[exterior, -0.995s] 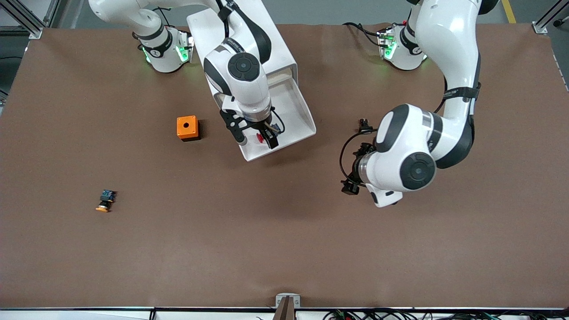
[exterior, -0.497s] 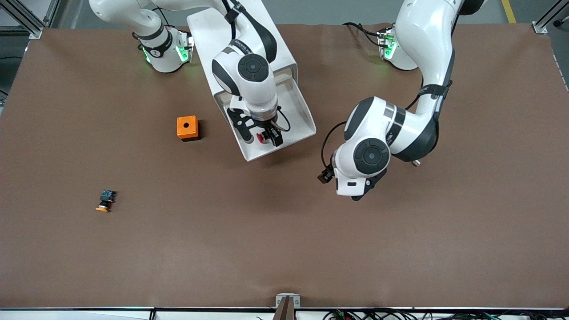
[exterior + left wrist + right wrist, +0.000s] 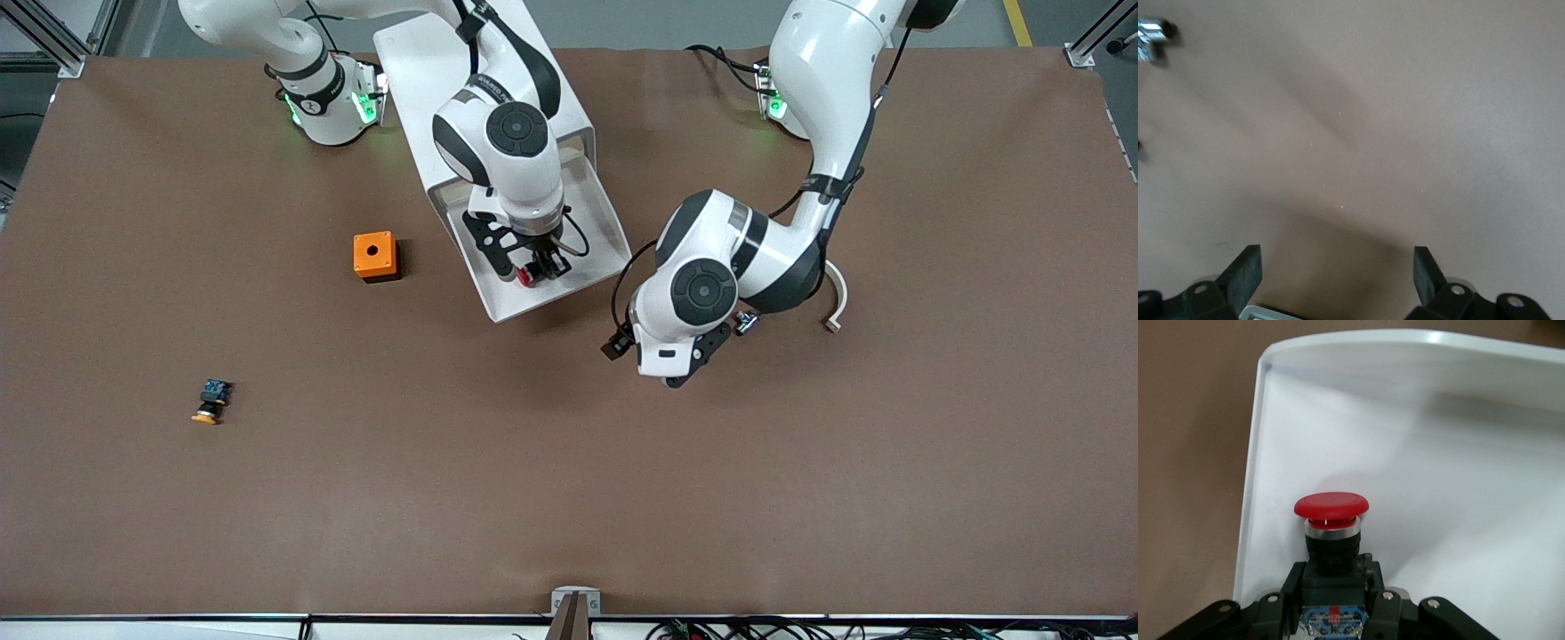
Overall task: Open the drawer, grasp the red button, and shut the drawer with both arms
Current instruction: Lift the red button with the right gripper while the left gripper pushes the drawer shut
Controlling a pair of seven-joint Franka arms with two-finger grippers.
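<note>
The drawer (image 3: 607,233) stands pulled open from the white cabinet (image 3: 418,53). My right gripper (image 3: 532,269) is over the drawer's front end and shut on the red-capped button (image 3: 525,278). In the right wrist view the button (image 3: 1331,506) sits between my right gripper's (image 3: 1333,585) fingers by its black body, cap pointing away, over the drawer's white floor (image 3: 1458,487). My left gripper (image 3: 620,343) hangs well above the bare table just past the drawer's front corner, toward the left arm's end. In the left wrist view it (image 3: 1337,270) is open and empty.
A small orange box (image 3: 373,256) with a round hole stands beside the drawer toward the right arm's end. An orange-capped button (image 3: 209,402) lies nearer the front camera at that end. A pale curved piece (image 3: 837,302) lies by the left arm's elbow.
My right gripper has turned and shut on the red button. The left arm has swung across the table toward the drawer's front corner.
</note>
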